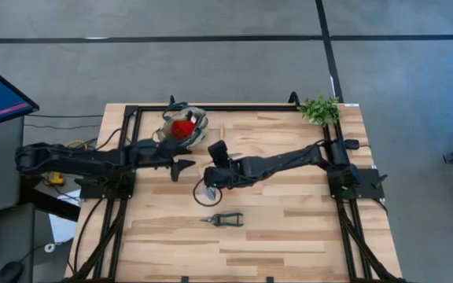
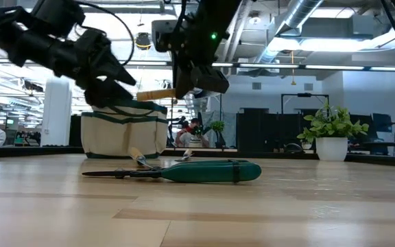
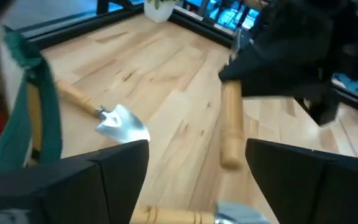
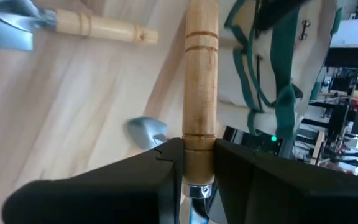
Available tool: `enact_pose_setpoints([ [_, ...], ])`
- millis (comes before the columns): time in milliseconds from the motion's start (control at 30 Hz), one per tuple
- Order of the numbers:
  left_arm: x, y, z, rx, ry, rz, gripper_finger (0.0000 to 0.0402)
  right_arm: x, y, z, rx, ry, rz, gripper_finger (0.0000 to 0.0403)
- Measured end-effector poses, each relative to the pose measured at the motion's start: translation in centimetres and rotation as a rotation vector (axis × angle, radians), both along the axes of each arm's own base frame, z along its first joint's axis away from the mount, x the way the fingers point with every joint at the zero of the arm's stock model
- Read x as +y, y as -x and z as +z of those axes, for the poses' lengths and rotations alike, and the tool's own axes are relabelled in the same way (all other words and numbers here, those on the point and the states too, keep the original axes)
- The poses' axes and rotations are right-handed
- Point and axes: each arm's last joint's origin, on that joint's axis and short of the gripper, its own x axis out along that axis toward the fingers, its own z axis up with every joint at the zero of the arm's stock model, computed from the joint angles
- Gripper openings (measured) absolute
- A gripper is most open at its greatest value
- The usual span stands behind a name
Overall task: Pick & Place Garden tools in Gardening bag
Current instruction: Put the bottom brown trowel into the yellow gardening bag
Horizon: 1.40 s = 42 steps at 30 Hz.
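A: Status on the right gripper?

B: It's clamping a wooden-handled trowel near the metal collar, with the handle sticking forward past the fingers. In the overhead view it's hanging mid-table, just in front of the gardening bag. In the low view the handle is showing level, off the wood, beside the bag's upper edge.

A: And the left gripper?

B: It's standing released, with the fingers part open and nothing gripped between them. It's sitting just in front of the bag, to the left of the right gripper and close to it.

A: Where's the bag?

B: It's at the back of the wooden table, left of centre, standing upright (beige fabric, green trim). Something red is showing inside it from above; can't tell what it is.

A: Anything else lying loose?

B: The pruning shears are lying flat toward the front of the table, well apart from the bag, with the green grips to the right. A second trowel is lying on the wood beside the bag, with its blade pointing away from the bag. A third wooden handle is poking in right under the left fingers; in the right wrist view it's lying flat on the table.

A: The plant?

B: The potted plant is sitting at the back right corner, away from both arms.
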Motion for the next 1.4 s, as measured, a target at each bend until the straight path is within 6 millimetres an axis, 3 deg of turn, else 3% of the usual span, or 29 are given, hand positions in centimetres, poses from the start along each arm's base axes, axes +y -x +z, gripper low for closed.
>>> enact_pose_setpoints([
  [433,-0.6,-4.3,0.2,0.090,0.068,-0.177,0.0249,2.0,0.4,0.1,-0.007,0.041,0.013,0.0055],
  [733,-1.6,-4.8,0.2,0.099,0.065,-0.220,0.0246,2.6,0.3,0.2,-0.034,0.039,0.023,0.0055],
  [1167,-1.6,-4.7,0.4,0.087,0.061,-0.191,0.0128,2.6,0.2,0.3,-0.043,0.037,0.030,0.0055],
  [1400,-1.6,-4.7,0.5,0.083,0.061,-0.191,0.0087,2.6,0.2,0.3,-0.042,0.038,0.030,0.0055],
])
